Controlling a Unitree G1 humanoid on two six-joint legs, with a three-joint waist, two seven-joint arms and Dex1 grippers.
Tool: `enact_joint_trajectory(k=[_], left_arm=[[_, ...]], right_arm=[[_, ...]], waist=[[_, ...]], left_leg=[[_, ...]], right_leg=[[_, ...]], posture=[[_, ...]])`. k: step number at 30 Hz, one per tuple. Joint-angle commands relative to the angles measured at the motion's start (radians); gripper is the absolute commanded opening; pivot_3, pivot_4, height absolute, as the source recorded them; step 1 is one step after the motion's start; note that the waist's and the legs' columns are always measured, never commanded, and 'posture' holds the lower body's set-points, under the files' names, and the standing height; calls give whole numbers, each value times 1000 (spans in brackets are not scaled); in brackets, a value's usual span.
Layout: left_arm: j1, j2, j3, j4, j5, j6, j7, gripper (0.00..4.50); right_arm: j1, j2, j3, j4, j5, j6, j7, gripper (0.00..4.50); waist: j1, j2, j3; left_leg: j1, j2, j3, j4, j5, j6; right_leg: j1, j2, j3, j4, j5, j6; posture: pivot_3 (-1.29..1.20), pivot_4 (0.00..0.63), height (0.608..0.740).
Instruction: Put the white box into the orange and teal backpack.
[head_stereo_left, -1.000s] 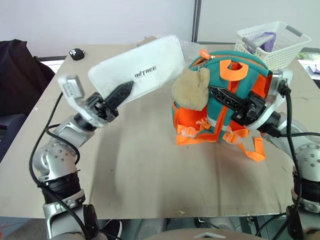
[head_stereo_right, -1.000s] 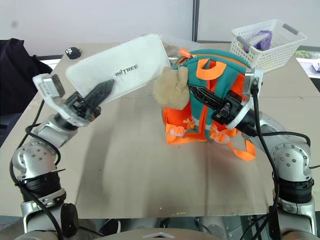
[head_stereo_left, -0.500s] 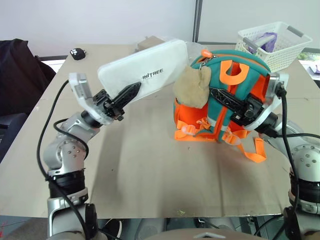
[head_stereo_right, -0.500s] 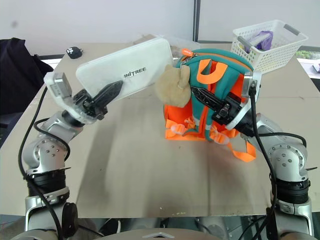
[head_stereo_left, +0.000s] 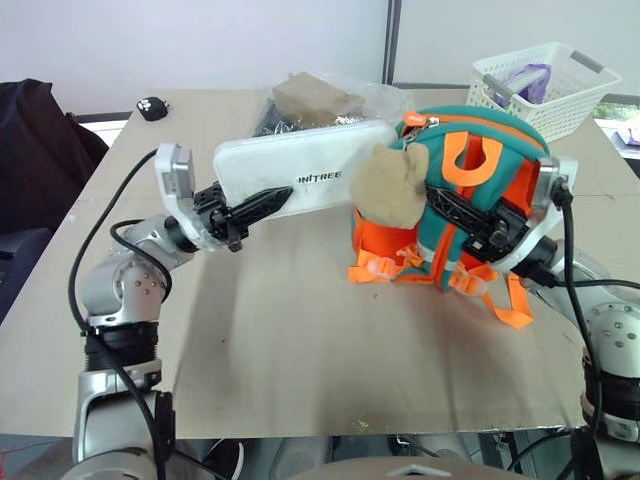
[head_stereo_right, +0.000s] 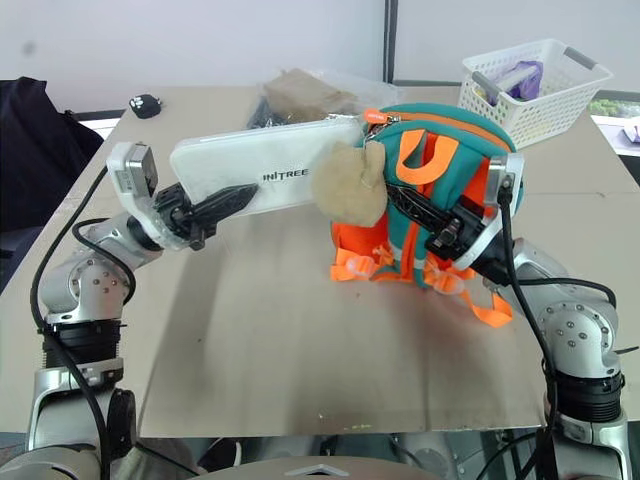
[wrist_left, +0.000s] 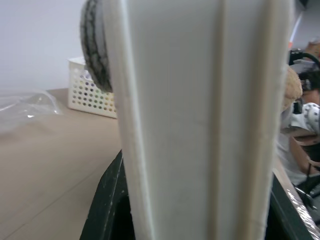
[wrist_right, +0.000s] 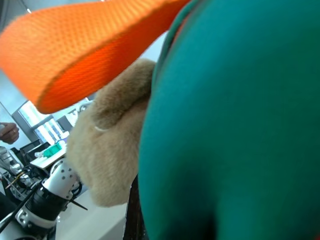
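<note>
The wide beige tabletop (head_stereo_left: 300, 330) carries everything. The small rounded orange and teal backpack (head_stereo_left: 470, 215) with orange webbing straps stands upright on it towards the robot's right, a tan plush toy (head_stereo_left: 388, 185) hanging at its left side. The right claw (head_stereo_left: 478, 222) is clenched on the backpack's front, by the orange strap, and seems to be steadying the bag upright.

The flat, long white box with rounded corners and small dark lettering (head_stereo_left: 300, 180) is off the tabletop, held nearly level by the left claw (head_stereo_left: 255, 205), whose black fingers grasp its left end. Its far end lies just behind the plush toy, at the backpack's upper left edge, where the zip opening appears to be. Whether that end has already entered the opening is hidden by the toy.

So the task looks roughly midway: the box is lifted, turned lengthwise towards the bag and brought to its mouth. Most of its length is still plainly outside. Left to do, as I judge it: slide the box fully in, then let go.

Further back sit a white plastic lattice basket (head_stereo_left: 545, 85), a crinkled clear plastic bag with a brown block (head_stereo_left: 320, 100), and a small black object (head_stereo_left: 152, 107).
</note>
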Motion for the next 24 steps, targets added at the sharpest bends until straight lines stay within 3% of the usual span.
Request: enact_joint_trajectory(k=[1, 8, 15, 17, 18, 22, 24], left_arm=[[-124, -31, -87, 83, 104, -109, -50, 1206], [-401, -198, -318, 419, 385, -331, -100, 1206], [-666, -412, -330, 811, 506, -524, -37, 1206], [-688, -444, -287, 821, 461, -521, -95, 2153], [-677, -443, -284, 805, 459, -524, -115, 2378], [-609, -394, -237, 710, 439, -475, -104, 4346], [-566, -359, -194, 635, 406, -416, -71, 4455]], right_arm=[[2, 4, -21, -51, 1, -31, -2, 26], [-2, 18, -1, -49, -30, -46, 2, 26], [8, 50, 19, -57, -53, -64, 6, 26], [8, 61, 27, -56, -62, -70, 8, 0], [8, 67, 30, -55, -68, -73, 10, 0], [14, 82, 32, -55, -79, -79, 14, 0], [20, 83, 32, -50, -85, -83, 20, 0]], waist=[[4, 0, 0], [23, -1, 0], [16, -2, 1], [9, -2, 1], [2, -2, 1], [-16, -2, 1], [-22, -2, 1]], left_leg=[[0, 0, 0, 0, 0, 0], [0, -2, 1, 2, 0, 0], [0, -3, 3, 2, 0, 1], [0, -2, 4, 2, 0, 2], [0, -2, 4, 2, -1, 2], [1, 0, 6, 2, -1, 2], [1, 1, 6, 2, -1, 2]], right_leg=[[0, 1, 0, 0, 0, 0], [1, 2, -1, 0, 1, 1], [1, 3, -1, 0, 1, 2], [1, 3, 0, 1, 1, 2], [1, 3, 0, 1, 1, 2], [0, 4, 3, 3, 1, 2], [-2, 5, 3, 4, 1, 2]], posture=[[0, 150, 725], [0, 150, 725], [0, 150, 725], [0, 150, 725], [0, 150, 725], [0, 150, 725], [0, 150, 725]])
